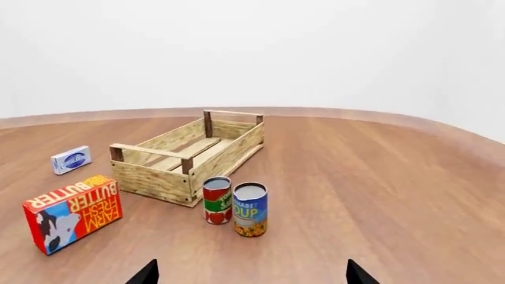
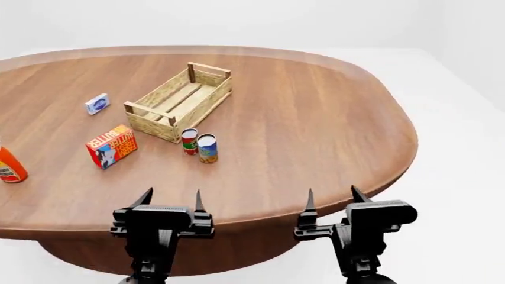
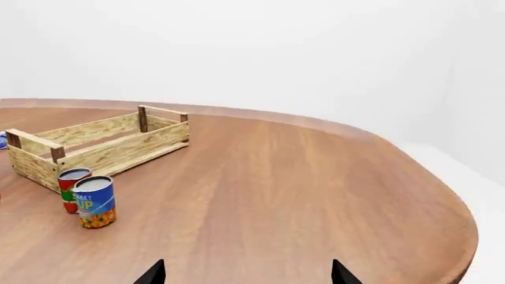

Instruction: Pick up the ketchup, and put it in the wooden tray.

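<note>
Reaching for the ketchup, which stands at the table's far left edge, well apart from the wooden tray, we should swing the left gripper, wide open and empty like the right gripper, leftward past the butter box.

On the table stand two cans, a red-labelled can and a blue soup can; one wooden tray; one ketchup bottle. There is one butter box; one small blue-and-white packet; six items in all.
</note>
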